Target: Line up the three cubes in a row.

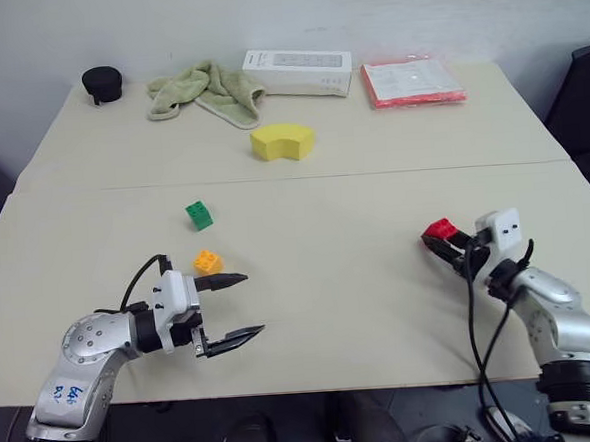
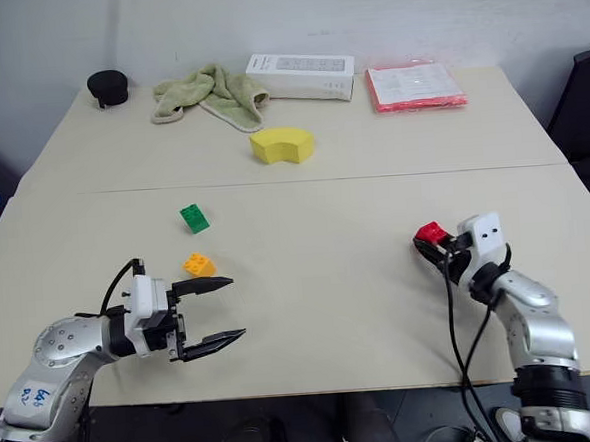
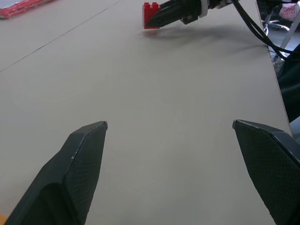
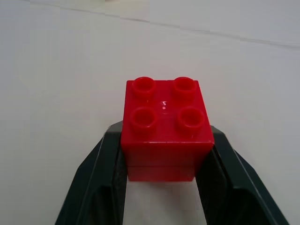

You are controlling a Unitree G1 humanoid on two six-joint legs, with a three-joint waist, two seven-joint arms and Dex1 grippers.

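Observation:
The red cube [image 4: 165,126] sits between the two fingers of my right gripper [image 1: 439,244], which is shut on it at the right side of the table [image 1: 339,278]. It also appears in the left wrist view as the red cube [image 3: 151,10] at the far gripper's tips. The green cube [image 1: 199,215] lies left of the middle. The orange-yellow cube [image 1: 208,260] rests nearer me, just beyond my left gripper [image 1: 242,305], which is open and holds nothing.
A yellow curved foam block [image 1: 282,141] lies behind the cubes. Along the far edge are a green towel [image 1: 205,89], a white box [image 1: 298,72], a red-edged packet [image 1: 411,82] and a black round object [image 1: 101,84].

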